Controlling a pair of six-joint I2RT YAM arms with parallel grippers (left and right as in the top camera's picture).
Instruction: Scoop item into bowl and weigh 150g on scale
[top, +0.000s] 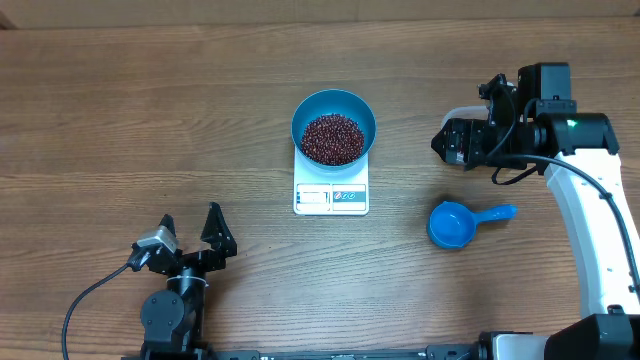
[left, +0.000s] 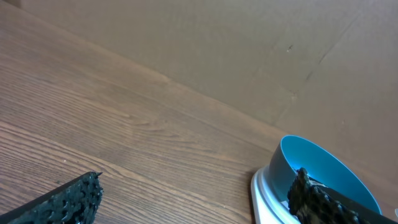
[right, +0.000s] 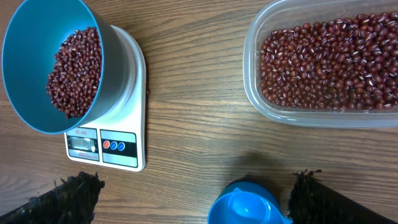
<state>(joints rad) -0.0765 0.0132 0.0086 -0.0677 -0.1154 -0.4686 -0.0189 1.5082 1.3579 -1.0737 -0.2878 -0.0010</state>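
Hovering near the scoop (right: 249, 205), right claw (right: 200, 176) spread wide and empty, left claw (top: 190, 215) raised, likewise wide

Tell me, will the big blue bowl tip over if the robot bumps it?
It might. The bowl is wider than the scale under it, so its rim overhangs and a sideways knock could rock it. The beans heaped inside likely add weight low down, which should steady it. It looks like smooth plastic, so it may slide rather than topple.
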